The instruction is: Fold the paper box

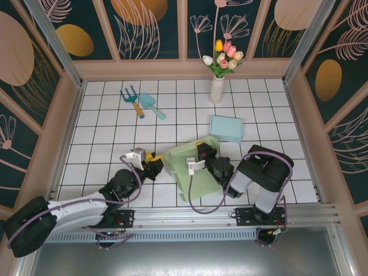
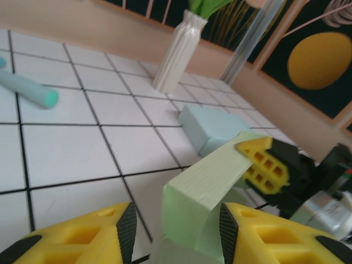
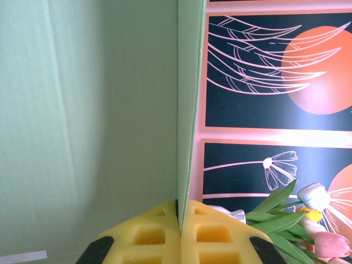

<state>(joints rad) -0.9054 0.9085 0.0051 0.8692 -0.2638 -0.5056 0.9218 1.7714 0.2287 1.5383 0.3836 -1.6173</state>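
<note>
- Green paper box lies low centre of the top view on the tiled desk, with one flap raised.
- right gripper: jaws pressed together on the flap's upright edge, bottom centre of its wrist view.
- left gripper: jaws part-way apart, bottom of its wrist view, box corner between them; cannot tell whether they touch it.
- Blue box sits up-right of the paper box, apart; vase at top centre.
</note>
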